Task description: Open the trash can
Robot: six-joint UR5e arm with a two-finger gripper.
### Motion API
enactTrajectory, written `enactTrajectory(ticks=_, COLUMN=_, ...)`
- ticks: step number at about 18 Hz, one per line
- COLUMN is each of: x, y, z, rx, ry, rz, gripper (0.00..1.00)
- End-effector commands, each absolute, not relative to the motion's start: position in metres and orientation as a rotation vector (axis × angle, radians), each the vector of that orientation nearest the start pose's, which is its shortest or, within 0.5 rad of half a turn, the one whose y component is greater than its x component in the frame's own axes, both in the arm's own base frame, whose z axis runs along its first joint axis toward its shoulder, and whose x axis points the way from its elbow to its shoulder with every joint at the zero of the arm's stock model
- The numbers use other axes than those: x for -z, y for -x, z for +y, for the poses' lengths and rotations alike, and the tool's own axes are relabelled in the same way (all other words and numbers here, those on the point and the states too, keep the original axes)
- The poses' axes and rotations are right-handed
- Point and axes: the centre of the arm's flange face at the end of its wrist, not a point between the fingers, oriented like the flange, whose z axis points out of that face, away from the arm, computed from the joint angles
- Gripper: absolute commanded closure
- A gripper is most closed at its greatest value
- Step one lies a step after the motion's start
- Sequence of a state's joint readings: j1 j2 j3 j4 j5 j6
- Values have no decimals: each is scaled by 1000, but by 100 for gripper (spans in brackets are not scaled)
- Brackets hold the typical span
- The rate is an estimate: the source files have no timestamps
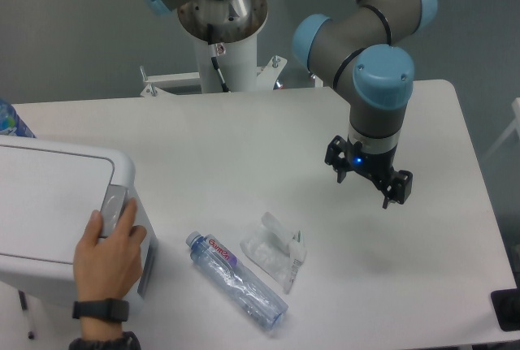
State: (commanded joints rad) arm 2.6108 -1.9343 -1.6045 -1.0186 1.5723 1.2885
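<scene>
Nearest you, at the bottom left, a person's hand (108, 254) with a black wristband (101, 310) rests on the corner of the trash can (49, 204), its fingers reaching up to the grey push-bar (114, 202) on the rim. The can is a boxy white bin with rounded corners standing at the left edge of the table; its flat lid is down.

Just right of it you have a crushed clear plastic bottle (237, 278) lying on its side on the white table (244, 147). Its label is red and white; the writing is too small to read. Just beside the bottle lies a crumpled clear plastic wrapper (275, 251).

Further back and to the right, the gripper (370, 181) hangs above the tabletop with a blue light on its body. Its two dark fingers stand apart with nothing between them, well away from the can.

Beyond that you see the arm's grey links with light blue joint caps (382, 75), then the white mounting column (223, 41) at the table's far edge. A grey floor (73, 33) lies behind. A blue object (10, 119) peeks in at the left edge.
</scene>
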Motion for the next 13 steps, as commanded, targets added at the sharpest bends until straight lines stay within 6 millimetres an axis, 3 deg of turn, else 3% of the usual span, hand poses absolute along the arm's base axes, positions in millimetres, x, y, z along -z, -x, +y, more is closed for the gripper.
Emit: enactTrajectory(ticks=13, x=-325, y=469, z=432, rx=-216, ry=3051, rz=386, gripper=0)
